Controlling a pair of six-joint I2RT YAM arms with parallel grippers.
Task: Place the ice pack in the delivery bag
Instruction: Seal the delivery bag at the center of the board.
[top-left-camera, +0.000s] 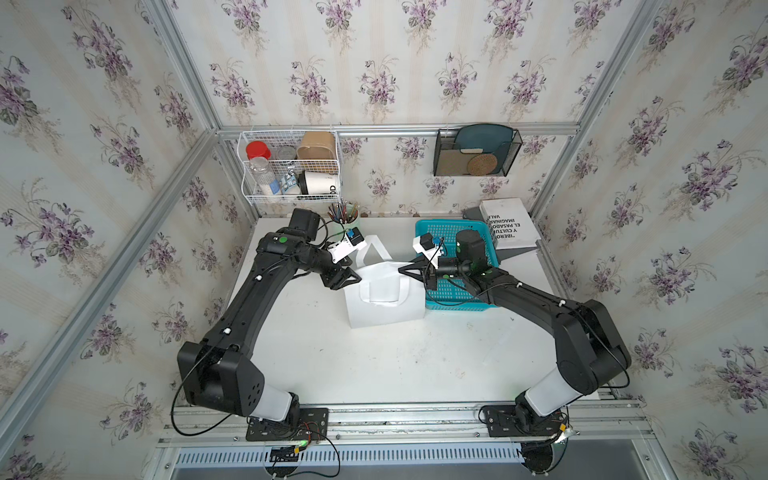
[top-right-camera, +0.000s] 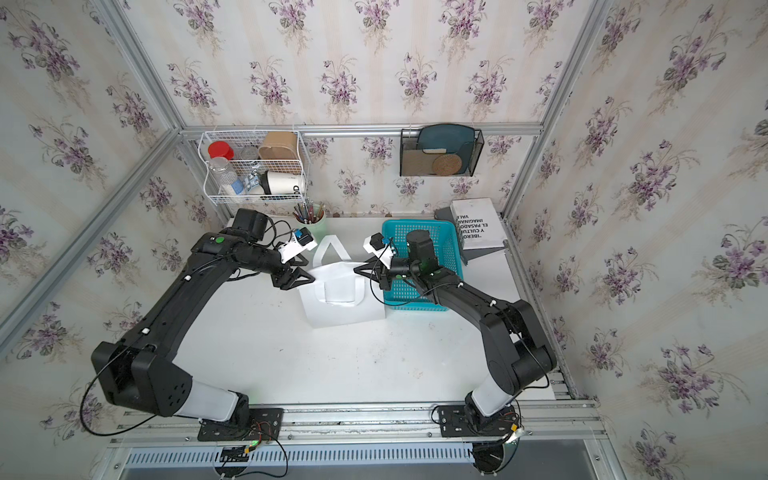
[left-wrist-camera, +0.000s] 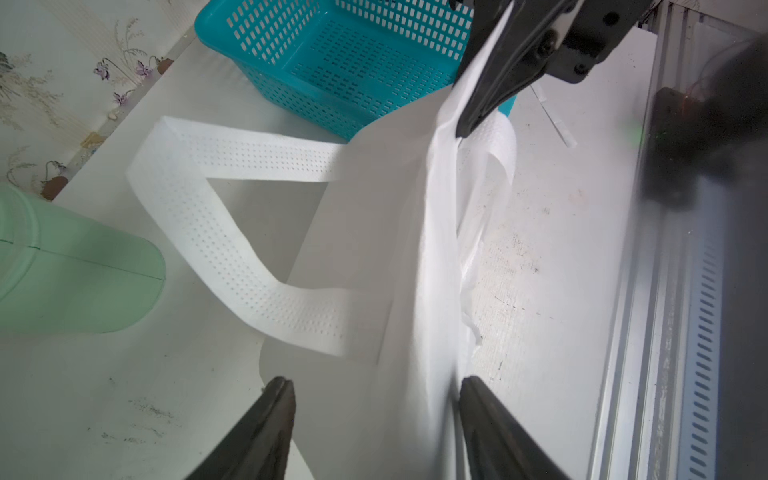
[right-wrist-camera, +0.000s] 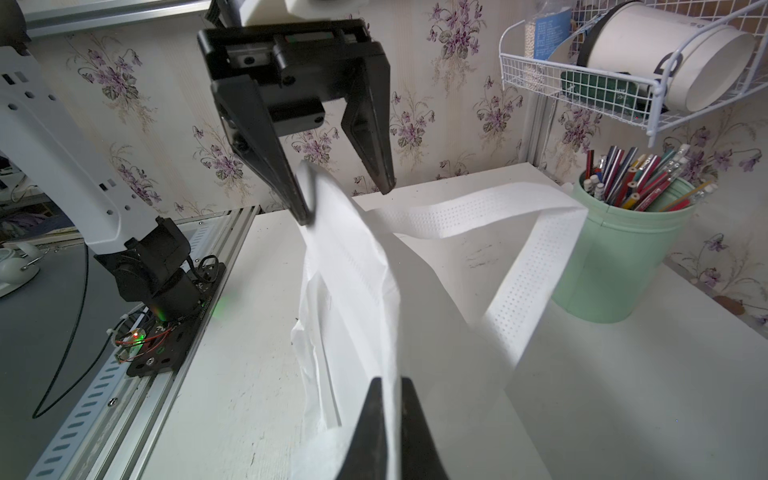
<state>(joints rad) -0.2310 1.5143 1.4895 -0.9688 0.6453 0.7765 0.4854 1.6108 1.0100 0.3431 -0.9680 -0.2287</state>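
Note:
The white delivery bag (top-left-camera: 382, 305) (top-right-camera: 340, 305) stands in the middle of the table, its top edge pulled up into a ridge. My right gripper (right-wrist-camera: 388, 380) (top-left-camera: 401, 270) is shut on the right end of that edge (left-wrist-camera: 469, 124). At the left end my left gripper (left-wrist-camera: 374, 380) (top-left-camera: 355, 277) (right-wrist-camera: 345, 201) is open, with the bag's fabric (left-wrist-camera: 395, 270) between its spread fingers and lying against one of them. One perforated strap handle (left-wrist-camera: 208, 216) (right-wrist-camera: 532, 282) loops out over the table behind the bag. The ice pack shows in no view.
A turquoise perforated basket (top-left-camera: 461, 301) (left-wrist-camera: 332, 62) stands against the bag's right side, under my right arm. A green pencil cup (top-left-camera: 349, 216) (right-wrist-camera: 623, 270) sits behind the bag's handle. A white book (top-left-camera: 507, 224) leans at the back right. A wire rack (top-left-camera: 291, 166) hangs on the wall.

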